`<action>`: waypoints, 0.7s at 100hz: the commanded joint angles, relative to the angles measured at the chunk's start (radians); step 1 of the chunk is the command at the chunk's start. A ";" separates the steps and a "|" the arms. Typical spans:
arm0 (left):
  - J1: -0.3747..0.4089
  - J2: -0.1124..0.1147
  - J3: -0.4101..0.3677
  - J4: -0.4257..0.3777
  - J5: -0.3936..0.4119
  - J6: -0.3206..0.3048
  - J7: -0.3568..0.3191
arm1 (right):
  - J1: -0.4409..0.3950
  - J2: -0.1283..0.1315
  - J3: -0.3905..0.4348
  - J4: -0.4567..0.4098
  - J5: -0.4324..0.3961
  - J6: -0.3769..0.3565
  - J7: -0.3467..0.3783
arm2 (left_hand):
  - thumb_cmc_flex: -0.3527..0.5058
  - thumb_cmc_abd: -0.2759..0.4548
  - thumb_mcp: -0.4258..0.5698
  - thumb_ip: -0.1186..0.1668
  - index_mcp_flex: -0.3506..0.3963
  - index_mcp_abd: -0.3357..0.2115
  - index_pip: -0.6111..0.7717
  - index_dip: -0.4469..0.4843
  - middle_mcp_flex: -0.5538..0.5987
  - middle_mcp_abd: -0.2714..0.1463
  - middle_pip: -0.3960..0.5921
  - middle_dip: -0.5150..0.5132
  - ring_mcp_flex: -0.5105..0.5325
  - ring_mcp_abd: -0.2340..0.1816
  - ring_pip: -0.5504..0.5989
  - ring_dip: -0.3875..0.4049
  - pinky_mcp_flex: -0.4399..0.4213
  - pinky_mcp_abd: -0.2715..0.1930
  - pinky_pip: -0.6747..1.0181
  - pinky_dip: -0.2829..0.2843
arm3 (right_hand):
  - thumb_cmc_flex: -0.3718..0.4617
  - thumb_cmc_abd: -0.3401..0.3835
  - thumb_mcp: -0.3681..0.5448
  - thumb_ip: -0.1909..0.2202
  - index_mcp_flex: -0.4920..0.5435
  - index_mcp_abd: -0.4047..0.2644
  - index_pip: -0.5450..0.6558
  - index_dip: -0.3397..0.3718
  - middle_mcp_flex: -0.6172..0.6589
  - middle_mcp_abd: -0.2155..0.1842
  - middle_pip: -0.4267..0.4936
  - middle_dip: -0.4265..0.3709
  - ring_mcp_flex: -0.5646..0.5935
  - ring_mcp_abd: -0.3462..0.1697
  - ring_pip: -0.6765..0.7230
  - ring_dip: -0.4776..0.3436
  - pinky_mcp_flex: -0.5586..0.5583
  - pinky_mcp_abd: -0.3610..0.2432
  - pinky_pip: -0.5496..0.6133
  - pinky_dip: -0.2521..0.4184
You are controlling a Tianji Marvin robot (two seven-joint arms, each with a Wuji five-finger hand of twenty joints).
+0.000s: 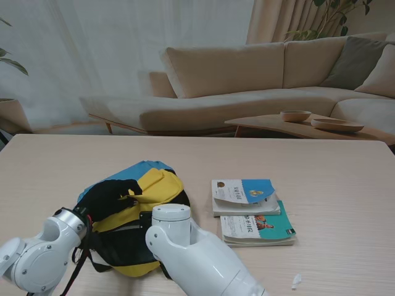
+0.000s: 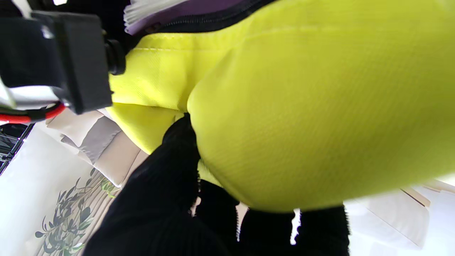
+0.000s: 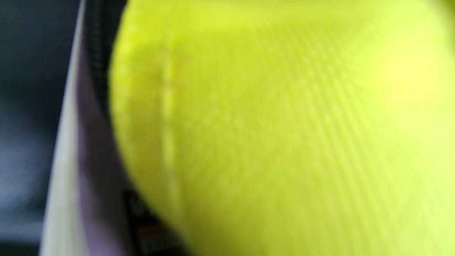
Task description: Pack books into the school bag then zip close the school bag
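Bench (image 1: 345,179) first: pale wood, the school bag (image 1: 162,185) lies on it left of centre, near me, yellow, black and blue, lying on its side.

Books (image 1: 250,209): two stacked in a loose pile on the bench just right of the bag, well clear of both arms. Neither is in the bag yet. The left wrist view shows a white page edge and purple cover (image 2: 167,12) behind the bag's zip line, so one book may already be inside (judgement, not certain).

Step in hand, as I read it: packing, bag being held or opened for the next book. Zip not yet closed.

Left hand (image 1: 110,196): black-gloved, draped over the top of the bag, fingers (image 2: 170,170) curled round a fold of yellow fabric, so it is gripping the bag. Left arm comes up from the near left corner.

Right hand: not visible. The right forearm (image 1: 191,253) runs in from near me and hides it against the bag's near side. Its wrist view is just blurred yellow fabric (image 3: 284,124) up close plus a strip of zip, so I can't tell whether it is released or clenched.

Next move calls for: the mouth held wide by the left hand, right hand free to cross to the top book, lift it by an edge, feed it in spine first.
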 commanded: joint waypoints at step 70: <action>0.011 -0.006 0.001 -0.027 0.002 0.018 -0.004 | 0.003 -0.021 -0.005 0.025 -0.141 0.026 0.148 | 0.068 0.066 -0.022 0.000 0.018 -0.036 0.130 0.070 0.061 -0.014 0.083 0.028 0.010 0.033 0.017 0.018 -0.011 0.034 0.032 0.025 | -0.020 0.166 -0.008 0.207 -0.463 -0.031 -0.115 -0.283 -0.605 -0.078 -0.229 -0.007 -0.546 -0.142 -0.512 -0.111 -0.528 -0.111 -0.392 -0.128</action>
